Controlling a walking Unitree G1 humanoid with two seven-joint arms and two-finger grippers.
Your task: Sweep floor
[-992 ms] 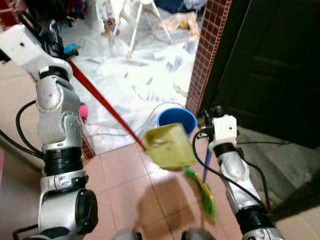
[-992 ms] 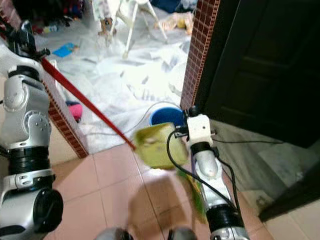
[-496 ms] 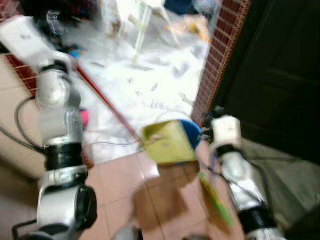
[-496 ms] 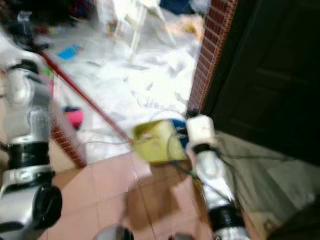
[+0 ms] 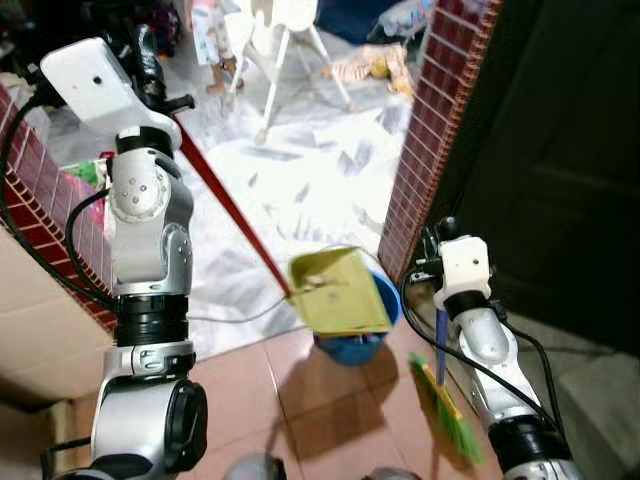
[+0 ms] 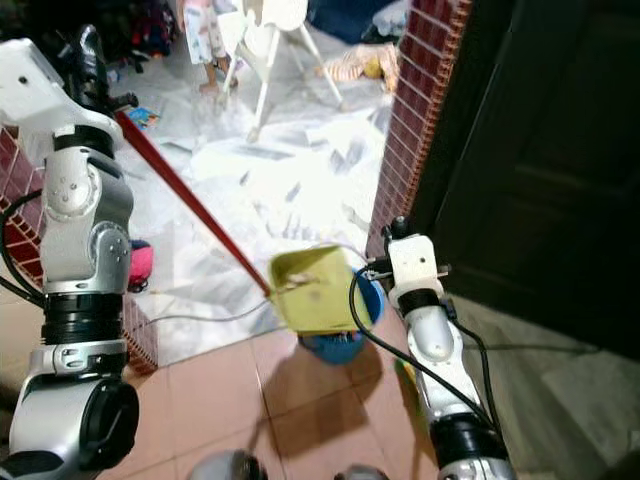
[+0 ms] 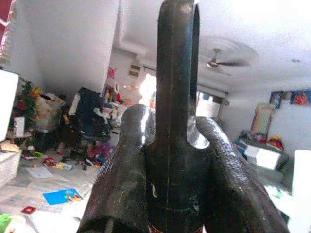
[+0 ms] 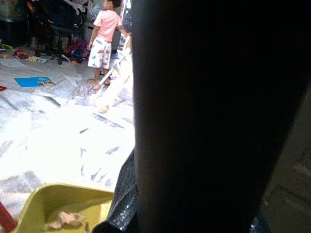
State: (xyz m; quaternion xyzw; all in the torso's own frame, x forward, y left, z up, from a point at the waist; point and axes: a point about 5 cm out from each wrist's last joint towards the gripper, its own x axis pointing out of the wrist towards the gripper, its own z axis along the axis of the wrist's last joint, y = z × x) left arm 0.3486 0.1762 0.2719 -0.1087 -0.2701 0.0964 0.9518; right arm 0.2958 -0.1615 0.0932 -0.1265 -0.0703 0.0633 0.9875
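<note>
Left eye view: left end effector [image 5: 150,62] clenched on red-handled dustpan [image 5: 338,292], handle slanting down-right.

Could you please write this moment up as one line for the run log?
left gripper: shut on dustpan handle | dustpan: raised above blue bucket | right arm: green broom beside it

We log the left arm [image 5: 140,270] raised with its elbow bent, its white wrist housing high up; the left gripper [image 7: 170,145] has its two black fingers [image 7: 126,170] clamped round the dark top of the red dustpan handle [image 5: 225,205]. The right arm [image 5: 490,360] reaches forward low, to the right of that handle. The right gripper [image 5: 437,232] sits at its white wrist block; finger state not resolvable.
</note>
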